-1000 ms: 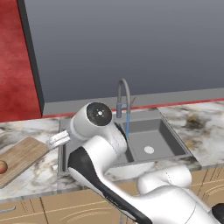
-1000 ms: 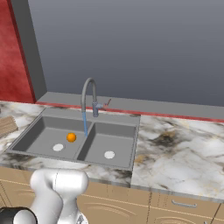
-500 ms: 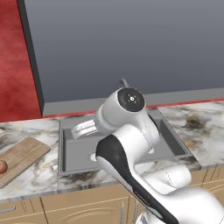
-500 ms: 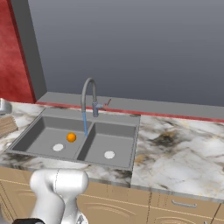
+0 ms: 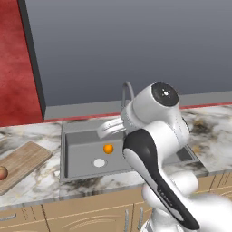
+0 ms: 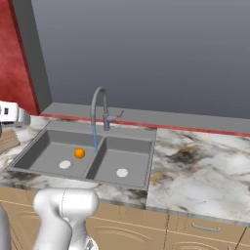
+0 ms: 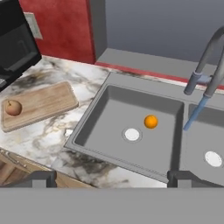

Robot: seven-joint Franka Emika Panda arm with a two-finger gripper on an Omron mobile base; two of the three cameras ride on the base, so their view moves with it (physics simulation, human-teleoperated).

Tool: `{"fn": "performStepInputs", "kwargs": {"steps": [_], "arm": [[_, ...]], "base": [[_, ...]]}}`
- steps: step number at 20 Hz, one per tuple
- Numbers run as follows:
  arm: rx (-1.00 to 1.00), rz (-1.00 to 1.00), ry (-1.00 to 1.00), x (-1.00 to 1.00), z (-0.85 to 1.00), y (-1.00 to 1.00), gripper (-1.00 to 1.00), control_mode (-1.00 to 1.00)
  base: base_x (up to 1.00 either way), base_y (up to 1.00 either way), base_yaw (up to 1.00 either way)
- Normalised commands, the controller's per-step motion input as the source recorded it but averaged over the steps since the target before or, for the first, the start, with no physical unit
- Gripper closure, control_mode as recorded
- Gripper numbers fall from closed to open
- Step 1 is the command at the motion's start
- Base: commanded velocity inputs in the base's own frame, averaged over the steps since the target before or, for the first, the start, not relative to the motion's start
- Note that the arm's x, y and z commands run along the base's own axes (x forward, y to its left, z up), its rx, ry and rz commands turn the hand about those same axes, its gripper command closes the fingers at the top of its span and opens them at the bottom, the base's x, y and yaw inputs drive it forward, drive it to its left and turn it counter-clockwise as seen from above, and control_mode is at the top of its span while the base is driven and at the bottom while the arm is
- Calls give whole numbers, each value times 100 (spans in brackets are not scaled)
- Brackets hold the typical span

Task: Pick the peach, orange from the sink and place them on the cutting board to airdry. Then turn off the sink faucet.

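Marble counter (image 7: 52, 135): peach (image 7: 13, 107) on cutting board (image 7: 43, 103), orange (image 7: 151, 121) in sink (image 7: 109, 109)

Grey wall (image 6: 161, 53), red wall (image 5: 18, 68), marble counter (image 6: 195, 171), wooden cabinets (image 6: 195, 232).

The sink (image 7: 96, 117) is matt grey metal, the faucet (image 6: 99, 105) smooth metal. The cutting board (image 7: 43, 104) shows striped wood grain; the counter (image 6: 195, 168) is veined marble.

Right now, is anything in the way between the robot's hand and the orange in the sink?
Nothing visible is. The open gripper looks obliquely down at the orange lying alone in the left basin of the sink; the water stream falls off to one side.
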Motion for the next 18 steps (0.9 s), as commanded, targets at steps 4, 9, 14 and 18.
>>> {"fn": "performStepInputs", "kwargs": {"steps": [4,9,14,18], "arm": [[0,0,0,3,0,-61,-100,-100],[0,-3,1,10,-3,-45,-100,-100],[0,-8,2,17,-22,-22,-100,-100],[0,-12,7,32,-38,-8,-100,-100]], "base": [[0,0,0],[0,0,0],[0,0,0],[0,0,0]]}}
